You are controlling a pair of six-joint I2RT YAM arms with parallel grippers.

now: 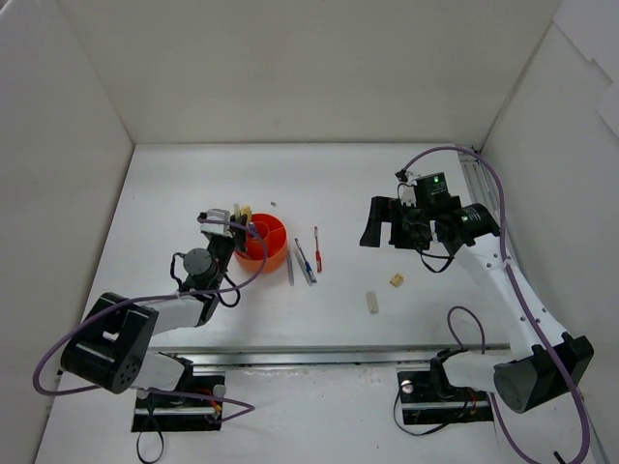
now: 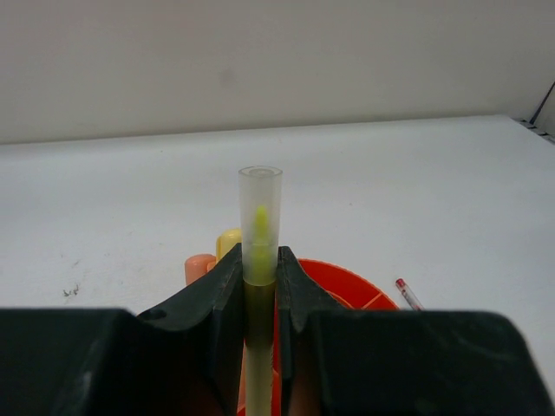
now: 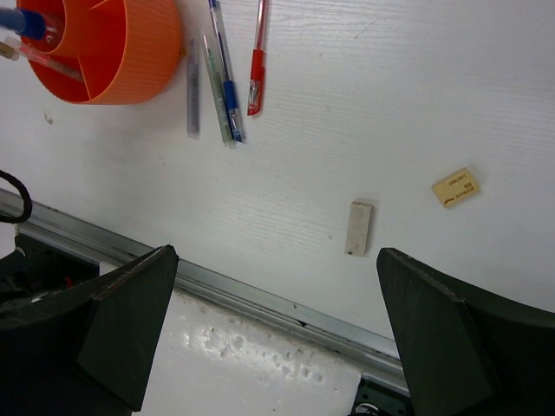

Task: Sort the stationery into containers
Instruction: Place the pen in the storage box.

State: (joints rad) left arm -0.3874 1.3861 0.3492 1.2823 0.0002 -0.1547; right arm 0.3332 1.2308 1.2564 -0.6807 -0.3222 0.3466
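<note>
My left gripper [image 2: 259, 260] is shut on a yellow marker [image 2: 260, 217] with a clear cap, held upright over the near-left rim of the orange-red bowl [image 1: 273, 239]. In the top view the left gripper [image 1: 238, 220] is at the bowl's left edge. Orange [image 2: 199, 267] and yellow [image 2: 229, 242] marker ends stand in the bowl. My right gripper [image 1: 385, 227] is open and empty, high over the table right of the pens. A grey pen [image 3: 192, 87], a blue pen [image 3: 225, 82] and a red pen [image 3: 257, 65] lie right of the bowl. Two erasers [image 3: 358, 228] [image 3: 456, 187] lie further right.
A metal rail [image 3: 260, 299] runs along the table's near edge. White walls enclose the table on the left, back and right. A blue-white marker [image 3: 26, 22] lies in the bowl [image 3: 130, 52].
</note>
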